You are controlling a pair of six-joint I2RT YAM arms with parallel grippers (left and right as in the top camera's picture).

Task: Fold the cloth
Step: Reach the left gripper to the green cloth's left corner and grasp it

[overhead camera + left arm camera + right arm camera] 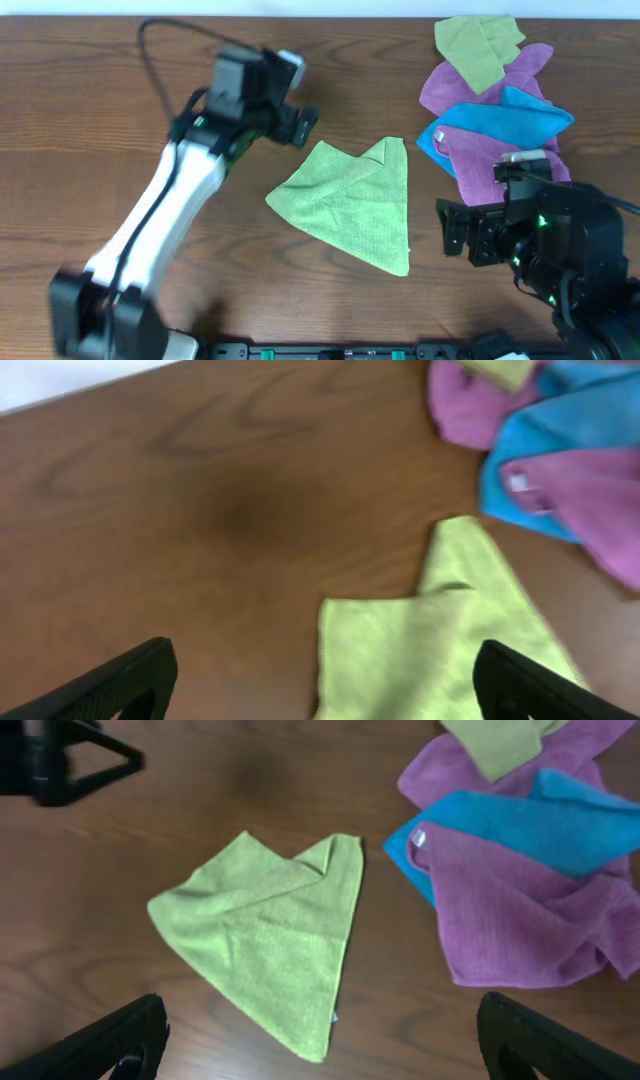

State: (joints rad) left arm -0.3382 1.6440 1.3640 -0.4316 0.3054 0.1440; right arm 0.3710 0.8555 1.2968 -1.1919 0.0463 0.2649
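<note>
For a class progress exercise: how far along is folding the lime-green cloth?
Done: the bright lime-green microfibre cloth lies folded into a rough triangle on the wooden table. In hand: nothing; left gripper and right gripper have jaws open, off it. Left: perhaps tidying the uneven top corner.

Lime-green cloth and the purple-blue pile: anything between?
No, just a bare strip of table between the cloth and the pile, clearest in the right wrist view.

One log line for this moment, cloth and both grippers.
cloth: roughly triangular fold, lying free | left gripper: open, empty | right gripper: open, empty
</note>
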